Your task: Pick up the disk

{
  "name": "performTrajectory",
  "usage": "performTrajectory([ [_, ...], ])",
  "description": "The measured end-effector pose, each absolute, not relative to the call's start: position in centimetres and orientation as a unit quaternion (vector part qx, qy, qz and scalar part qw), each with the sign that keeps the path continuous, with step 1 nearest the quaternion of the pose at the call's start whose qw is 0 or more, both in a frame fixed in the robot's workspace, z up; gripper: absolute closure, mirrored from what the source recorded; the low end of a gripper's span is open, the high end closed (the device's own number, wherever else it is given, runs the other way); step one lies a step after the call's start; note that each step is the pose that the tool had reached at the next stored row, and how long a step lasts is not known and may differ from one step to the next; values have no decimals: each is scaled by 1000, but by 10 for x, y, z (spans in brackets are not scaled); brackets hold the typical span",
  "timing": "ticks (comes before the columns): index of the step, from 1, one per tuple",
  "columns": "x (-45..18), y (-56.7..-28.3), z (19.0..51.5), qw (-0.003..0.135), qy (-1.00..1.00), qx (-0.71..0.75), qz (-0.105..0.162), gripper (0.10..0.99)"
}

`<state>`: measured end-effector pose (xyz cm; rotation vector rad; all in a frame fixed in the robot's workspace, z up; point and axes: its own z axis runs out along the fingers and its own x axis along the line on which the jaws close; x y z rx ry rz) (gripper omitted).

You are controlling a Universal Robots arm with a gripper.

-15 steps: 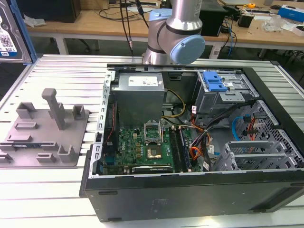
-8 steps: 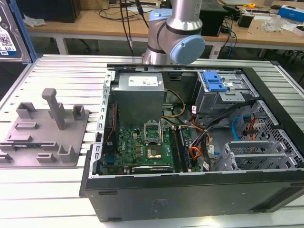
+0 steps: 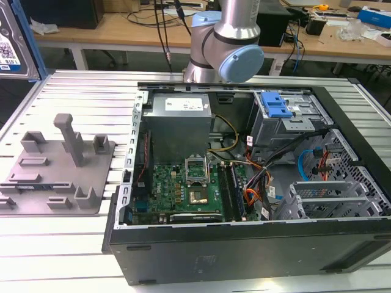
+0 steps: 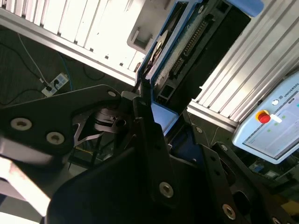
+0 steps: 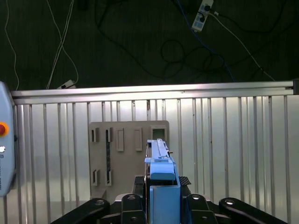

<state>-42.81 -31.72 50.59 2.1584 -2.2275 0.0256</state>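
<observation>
In the second wrist view the pincer (image 4: 156,109) is clamped on the hard drive (image 4: 189,39) by its blue side rail, holding it on edge in the air above the ribbed worktop (image 4: 70,23). In the first wrist view, the grey slotted fixture (image 5: 122,154) lies directly below, near the worktop's edge. Since the hold looks narrow and at one end, I judge a jolt could pivot or slip the drive out onto the fixture.

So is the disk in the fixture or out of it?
Out. In the first wrist view the gripper holds the disk on edge, above the fixture, apart from it. The exterior view shows no disk in the fixture's slots.
</observation>
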Motion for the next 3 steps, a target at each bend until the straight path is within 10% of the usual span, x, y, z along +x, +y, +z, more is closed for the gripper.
performTrajectory([
  [3,-428,-318,507,20,-718,696,8,722],
])
